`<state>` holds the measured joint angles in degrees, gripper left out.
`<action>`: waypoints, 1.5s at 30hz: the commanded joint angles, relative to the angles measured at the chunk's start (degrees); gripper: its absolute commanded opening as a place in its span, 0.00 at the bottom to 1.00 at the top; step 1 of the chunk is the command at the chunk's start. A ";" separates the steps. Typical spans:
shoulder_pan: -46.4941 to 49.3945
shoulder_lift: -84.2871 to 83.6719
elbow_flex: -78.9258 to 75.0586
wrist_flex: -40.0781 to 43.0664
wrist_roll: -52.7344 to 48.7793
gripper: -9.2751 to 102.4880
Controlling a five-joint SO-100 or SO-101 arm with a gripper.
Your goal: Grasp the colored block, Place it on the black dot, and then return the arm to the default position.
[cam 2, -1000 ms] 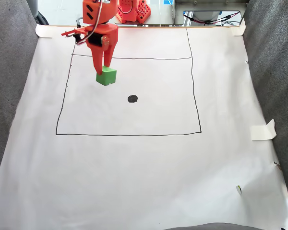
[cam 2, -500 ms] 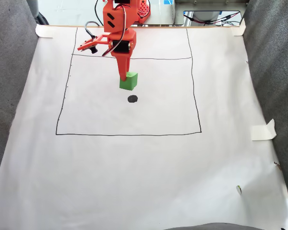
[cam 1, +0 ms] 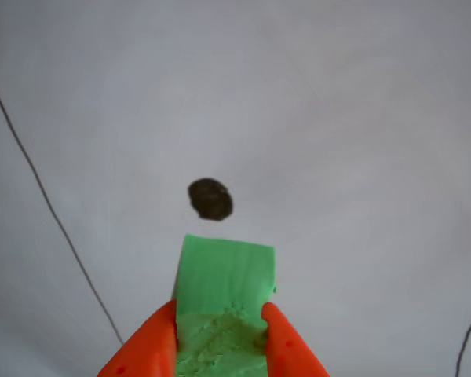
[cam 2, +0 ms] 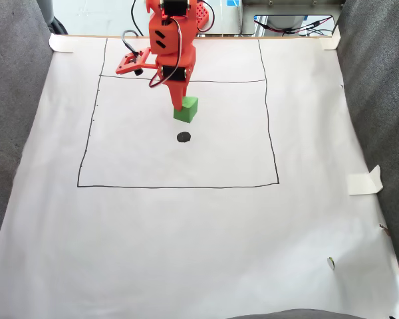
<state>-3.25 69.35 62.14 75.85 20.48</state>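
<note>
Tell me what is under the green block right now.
White paper lies below the green block held in the claw. The black dot sits just ahead, uncovered. The patch directly beneath the block is hidden.

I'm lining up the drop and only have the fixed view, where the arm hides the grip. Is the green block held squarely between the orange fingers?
Observer: In the other view the hand is shut on the colored block, with one of the orange fingers on each side and the block's rough, bumpy face towards the camera.
Operator: From there, is the dot clear of the block?
Observer: Yes. The black dot shows whole, just beyond the block's far edge and a little left of its middle, with a strip of white paper between them.
</note>
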 commanded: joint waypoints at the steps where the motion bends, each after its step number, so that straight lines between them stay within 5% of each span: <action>1: -0.18 -1.76 -5.45 -0.35 0.53 0.08; 12: 0.35 -10.55 -9.40 -6.42 -1.41 0.08; 28: 0.18 -11.69 -12.39 0.97 0.35 0.08; 45: 2.46 -18.19 -17.05 -0.44 -0.44 0.08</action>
<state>-0.88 50.45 47.37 75.76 20.74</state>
